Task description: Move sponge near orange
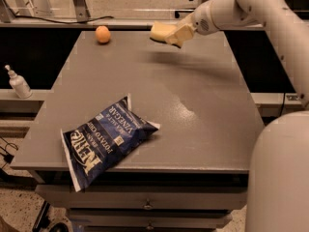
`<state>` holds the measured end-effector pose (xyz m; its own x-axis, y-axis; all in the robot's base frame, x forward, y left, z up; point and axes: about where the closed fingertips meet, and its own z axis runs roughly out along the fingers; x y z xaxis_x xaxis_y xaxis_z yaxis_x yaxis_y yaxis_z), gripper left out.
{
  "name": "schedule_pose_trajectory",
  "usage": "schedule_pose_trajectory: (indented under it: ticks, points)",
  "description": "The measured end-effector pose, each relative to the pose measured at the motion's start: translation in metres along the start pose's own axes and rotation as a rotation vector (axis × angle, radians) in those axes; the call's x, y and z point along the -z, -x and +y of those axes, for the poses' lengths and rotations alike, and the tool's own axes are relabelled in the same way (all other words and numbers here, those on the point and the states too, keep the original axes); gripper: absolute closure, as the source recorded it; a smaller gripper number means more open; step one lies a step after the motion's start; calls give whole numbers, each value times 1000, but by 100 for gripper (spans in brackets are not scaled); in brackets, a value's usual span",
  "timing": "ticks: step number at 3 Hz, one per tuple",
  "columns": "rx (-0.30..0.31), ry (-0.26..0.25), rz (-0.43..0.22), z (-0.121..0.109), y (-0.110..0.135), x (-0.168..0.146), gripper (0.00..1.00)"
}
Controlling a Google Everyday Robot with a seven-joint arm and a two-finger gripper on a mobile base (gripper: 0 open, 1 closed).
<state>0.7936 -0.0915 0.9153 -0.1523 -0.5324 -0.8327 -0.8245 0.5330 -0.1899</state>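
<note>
The orange [102, 34] sits near the far left corner of the grey table [159, 100]. My gripper [173, 35] is shut on the pale yellow sponge [160, 31] and holds it in the air above the table's far edge, to the right of the orange. The sponge's left end sticks out of the gripper toward the orange. A gap of bare table lies between the sponge and the orange. My white arm [251, 6] reaches in from the upper right.
A blue bag of potato chips [105, 139] lies at the table's front left, overhanging the front edge. A white pump bottle [18, 82] stands on a shelf to the left of the table. My arm's white body [280, 178] fills the lower right.
</note>
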Motion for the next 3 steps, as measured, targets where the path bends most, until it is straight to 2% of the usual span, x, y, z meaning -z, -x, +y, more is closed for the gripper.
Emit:
schedule_pose_trajectory:
  ticks: [1, 3]
  points:
    - [49, 18, 3, 1, 23, -39, 100]
    - [117, 53, 66, 10, 37, -103, 100]
